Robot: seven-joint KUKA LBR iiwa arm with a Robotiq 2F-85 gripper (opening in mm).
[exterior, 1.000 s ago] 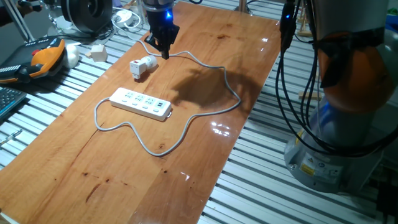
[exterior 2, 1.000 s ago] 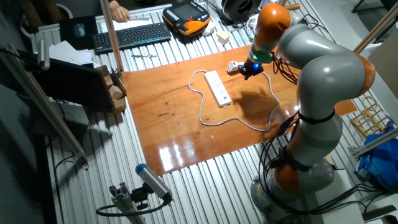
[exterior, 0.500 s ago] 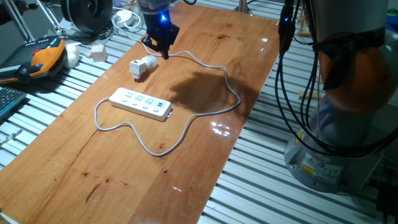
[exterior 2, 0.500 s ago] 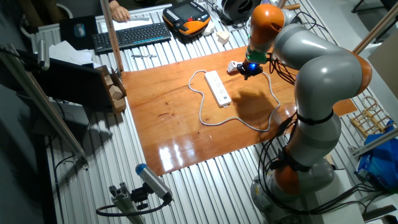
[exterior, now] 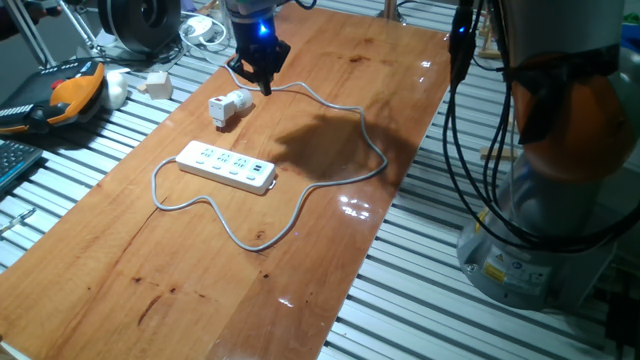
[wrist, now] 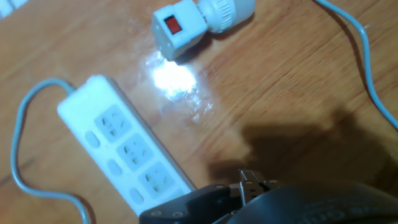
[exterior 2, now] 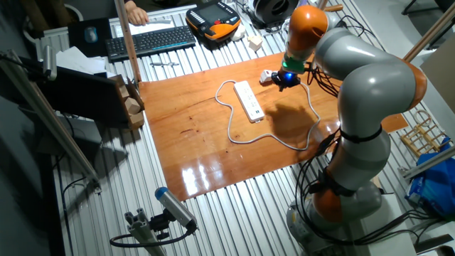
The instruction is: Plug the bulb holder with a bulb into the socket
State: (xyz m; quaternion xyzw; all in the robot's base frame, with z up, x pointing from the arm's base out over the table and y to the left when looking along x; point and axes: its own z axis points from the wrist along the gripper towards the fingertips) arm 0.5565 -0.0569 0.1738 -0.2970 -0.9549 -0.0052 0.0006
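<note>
The gripper (exterior: 264,84) hovered just beside the bulb holder (exterior: 228,106), touching nothing; its fingers were shut.

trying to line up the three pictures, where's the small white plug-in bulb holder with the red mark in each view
One fixed view: the small white blocky bulb holder lies upper left on the wooden board, beyond the strip, just left of the tool.
The other fixed view: the holder is top centre, left of the tool.
Hand view: the holder lies at the top edge, red mark up.
Shared landmark: the long white power strip with its grey cable.
</note>
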